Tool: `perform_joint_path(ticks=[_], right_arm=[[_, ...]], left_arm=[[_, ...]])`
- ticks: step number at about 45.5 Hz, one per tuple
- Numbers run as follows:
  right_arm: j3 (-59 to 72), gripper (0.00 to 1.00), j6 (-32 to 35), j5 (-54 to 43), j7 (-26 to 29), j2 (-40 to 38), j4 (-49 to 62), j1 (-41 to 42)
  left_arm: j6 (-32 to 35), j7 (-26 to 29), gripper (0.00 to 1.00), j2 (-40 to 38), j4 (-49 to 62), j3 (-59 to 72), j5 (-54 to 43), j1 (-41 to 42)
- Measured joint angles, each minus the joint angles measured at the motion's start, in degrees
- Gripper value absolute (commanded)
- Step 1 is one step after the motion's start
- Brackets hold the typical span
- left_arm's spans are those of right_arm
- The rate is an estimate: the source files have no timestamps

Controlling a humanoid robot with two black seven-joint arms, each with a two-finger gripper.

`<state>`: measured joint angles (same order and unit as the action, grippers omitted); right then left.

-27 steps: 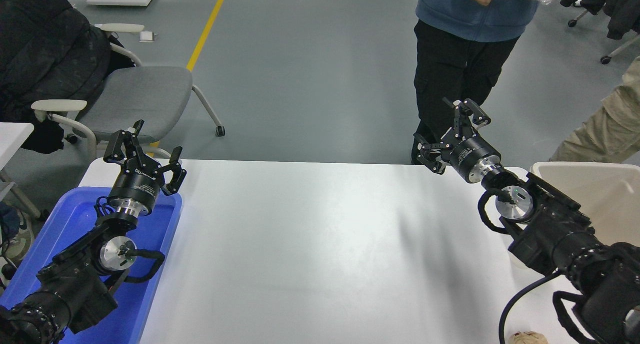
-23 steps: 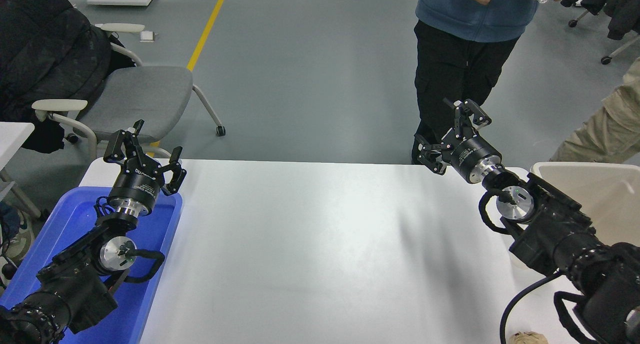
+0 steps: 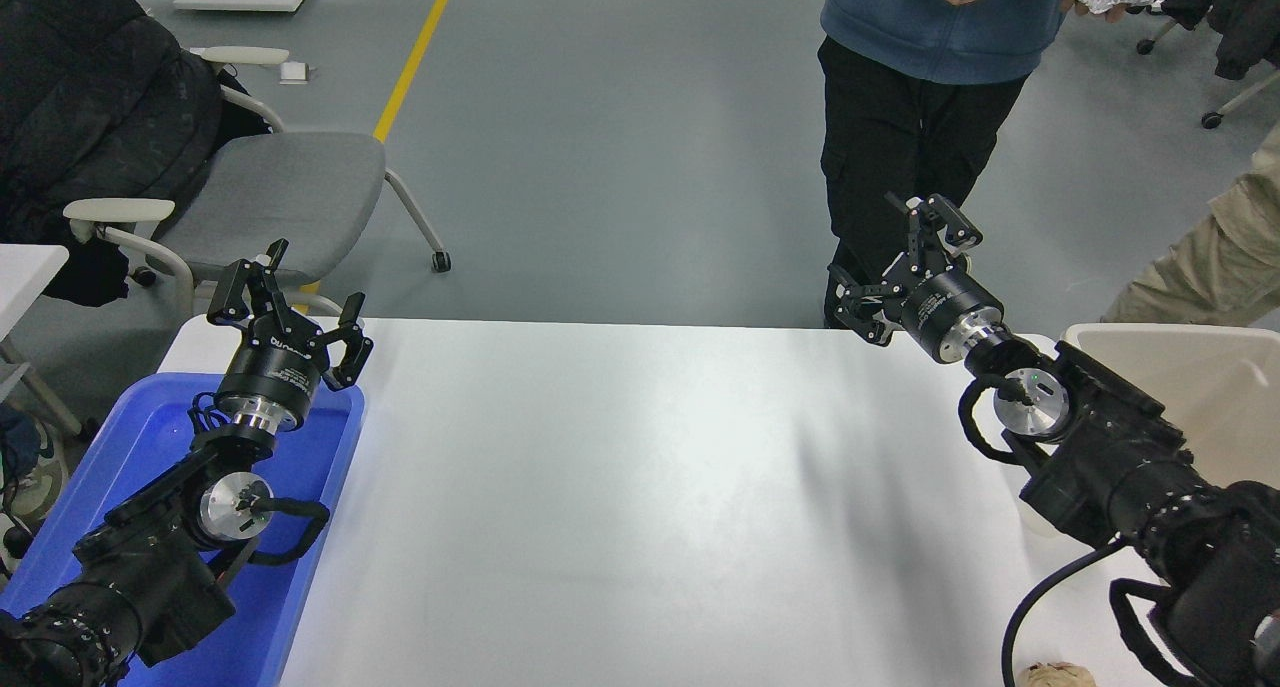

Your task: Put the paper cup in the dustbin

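- Currently, the right gripper [image 3: 900, 267] is raised over the far edge of the white table [image 3: 640, 487], fingers spread wide and holding nothing.
- The paper cup [image 3: 1035, 515] is almost wholly hidden: only a pale curved sliver shows on the table just below the right forearm, near the dustbin. That this sliver is the cup is a judgement; its rim and posture cannot be told.
- The dustbin [image 3: 1200, 397] stands at the table's right edge, just beyond the right arm, its opening facing up and apparently clear.
- Step in hand, as judged: the reach for the cup has not begun. The gripper points away from the cup, so the arm has to be drawn back and turned toward the near right side first.
- To do this well: keep the fingers wide until they straddle the cup wall, close lightly (thin paper is likely to crush), lift clear of the dustbin's thick rim, and release only above the opening.
- The left gripper [image 3: 290, 312] is parked at the lower left above the blue tray [image 3: 150, 427], fingers open and empty.
- A crumpled brown paper ball [image 3: 1055, 675] lies at the near right table edge; it is not the target and should not be picked.
- A person [image 3: 920, 117] stands at the far side, close behind the right gripper; a second person's leg [image 3: 1210, 257] is at the far right. Avoid forward sweeps.
- A grey chair [image 3: 270, 197] stands beyond the table's left corner, clear of the work.
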<state>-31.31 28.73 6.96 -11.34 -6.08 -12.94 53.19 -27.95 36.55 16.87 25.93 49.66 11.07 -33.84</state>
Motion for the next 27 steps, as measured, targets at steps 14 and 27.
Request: perform_joint_path(ticks=[14,27], right_arm=[[-0.04,1.0,0.95,0.0,0.01,-0.67,-1.35,-0.29],[-0.09,1.0,2.38,0.11,0.01,-8.92,-10.42,-2.54]], left_arm=[[0.0,0.02,1.0,0.06,0.0,0.0,0.0,0.0],[0.0,0.02,1.0,0.09,0.0,0.0,-0.01,0.0]])
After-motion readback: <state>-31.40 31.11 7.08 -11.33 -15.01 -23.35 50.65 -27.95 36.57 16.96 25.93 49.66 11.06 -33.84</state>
